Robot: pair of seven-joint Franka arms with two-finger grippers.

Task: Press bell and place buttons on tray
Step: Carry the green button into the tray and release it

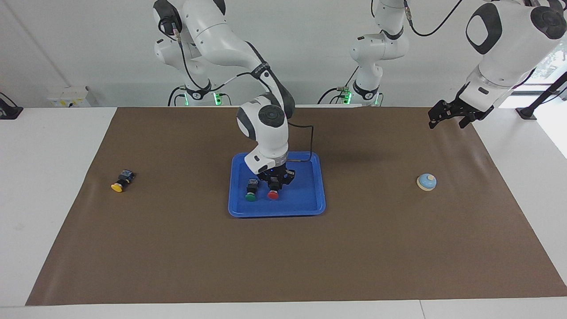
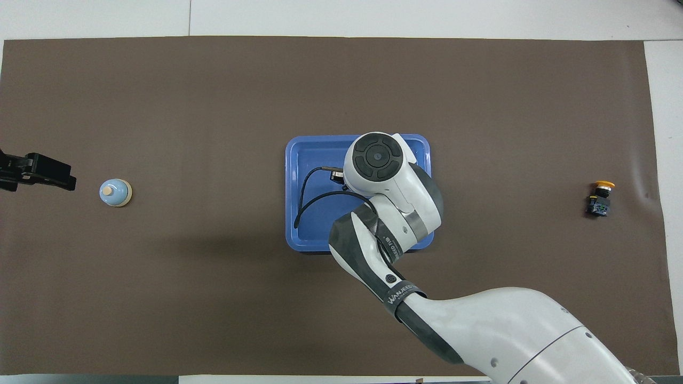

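While the brown mat [image 1: 177, 248] covers the table, the blue tray [image 1: 305, 201] sits mid-mat. Down in it, the right gripper [image 1: 275, 182] pinches the red button [image 1: 273, 194] beside the green button [image 1: 250, 195]. Waiting, the left gripper [image 1: 449, 116] hangs open toward the left arm's end, near the bell [image 1: 426, 181]. Toward the right arm's end, the yellow button [image 1: 121, 181] lies on the mat.

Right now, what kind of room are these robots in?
Probably a robot lab. Two white arms are bolted at one table edge, a brown mat covers the table, and only test props sit on it: a tray, buttons and a bell. Walls are bare white.
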